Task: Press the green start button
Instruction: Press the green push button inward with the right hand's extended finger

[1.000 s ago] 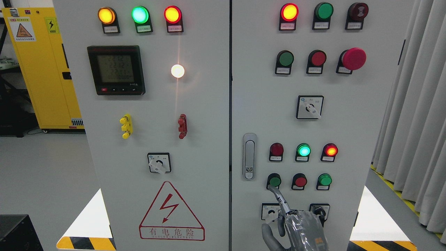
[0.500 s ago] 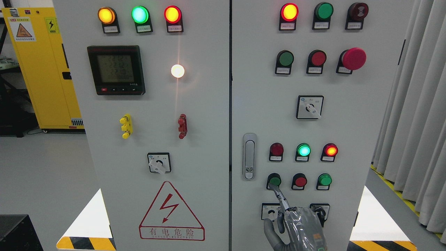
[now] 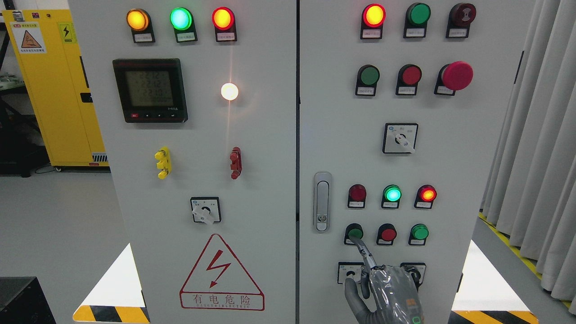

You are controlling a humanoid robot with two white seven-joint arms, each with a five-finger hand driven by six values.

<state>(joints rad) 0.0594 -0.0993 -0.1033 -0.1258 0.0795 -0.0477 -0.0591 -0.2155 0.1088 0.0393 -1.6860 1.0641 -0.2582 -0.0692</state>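
The right hand [image 3: 382, 294] was seen rising from the bottom edge of the frame, right of the middle, wrapped in a grey glove with a clear film over its back. Its index finger [image 3: 362, 252] was stretched up and to the left, while the other fingers were curled in and nothing was grasped. The fingertip was laid on the lower edge of the green start button [image 3: 355, 233], which was found low on the right cabinet door [image 3: 450, 157], the leftmost in a row of three. To its right in that row a red button [image 3: 388, 234] and a second green button [image 3: 419, 232] were mounted. Just above the row, a dark red lamp [image 3: 357, 193], a lit green lamp [image 3: 392, 194] and a lit red lamp [image 3: 426, 194] were set. A metal door latch [image 3: 321, 202] was placed to the left of the buttons. Two selector switches below the row were partly hidden by the hand. At the upper left of the frame a yellow cabinet [image 3: 58, 90] was seen behind the panel.
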